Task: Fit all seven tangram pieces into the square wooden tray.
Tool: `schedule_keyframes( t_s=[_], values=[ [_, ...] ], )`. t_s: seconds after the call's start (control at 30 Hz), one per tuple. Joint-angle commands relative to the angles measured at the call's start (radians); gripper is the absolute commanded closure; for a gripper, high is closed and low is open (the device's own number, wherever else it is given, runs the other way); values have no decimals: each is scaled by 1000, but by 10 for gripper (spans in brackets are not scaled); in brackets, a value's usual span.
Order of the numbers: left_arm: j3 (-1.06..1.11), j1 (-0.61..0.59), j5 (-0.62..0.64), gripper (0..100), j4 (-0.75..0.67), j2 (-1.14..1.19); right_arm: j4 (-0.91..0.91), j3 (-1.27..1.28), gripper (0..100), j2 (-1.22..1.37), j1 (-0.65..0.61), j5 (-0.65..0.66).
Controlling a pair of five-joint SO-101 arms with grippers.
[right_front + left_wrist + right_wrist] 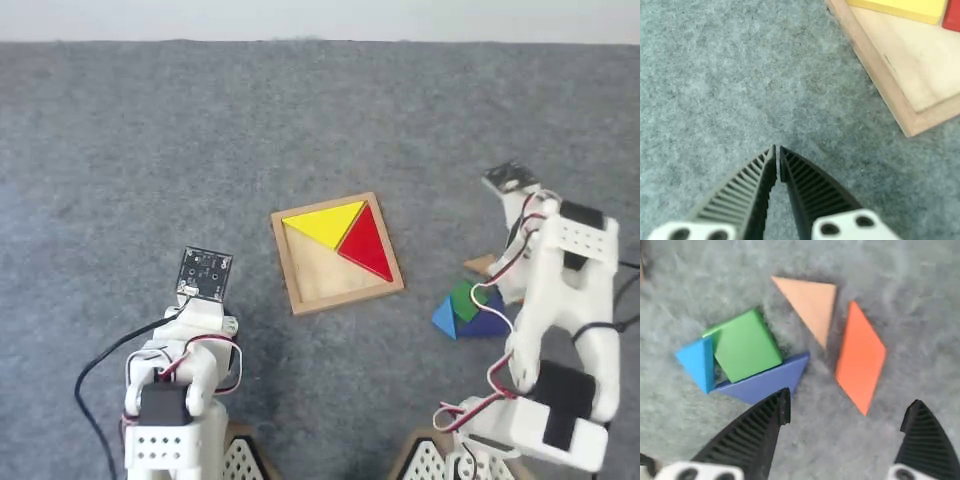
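Observation:
The square wooden tray (296, 292) lies mid-table with a yellow triangle (322, 224) and a red triangle (366, 243) in its far half. Its near corner (910, 118) shows in the left wrist view, ahead of my left gripper (777, 151), which is shut and empty over the carpet. To the tray's right lie a light blue triangle (696, 361), a green square (745, 344) lying against a dark blue triangle (771, 380), a tan triangle (812, 303) and an orange parallelogram (861, 356). My right gripper (850, 407) hangs open above these loose pieces, holding nothing.
Grey carpet (150, 150) covers the table. The left arm (185, 380) stands at the front left, the right arm (560, 330) at the front right, partly covering the loose pieces in the high view. The tray's near half is bare wood (320, 272).

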Motion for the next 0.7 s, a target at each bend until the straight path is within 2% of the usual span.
schedule_keyframes(
  t_s=[0.0, 0.23, 0.33, 0.53, 0.67],
  values=[
    [-12, -3, 9, 987, 5, -20, -125, 44, 638, 18, 8, 57],
    [-12, -3, 9, 987, 5, -20, -245, 41, 640, 209, 13, 51],
    [-12, -3, 9, 987, 5, -20, -232, 11, 645, 242, 28, 37],
    [-12, -3, 9, 987, 5, -20, -229, 8, 806, 243, 30, 37],
    [-12, -3, 9, 987, 5, -20, -228, 8, 857, 243, 30, 31]
  ],
)
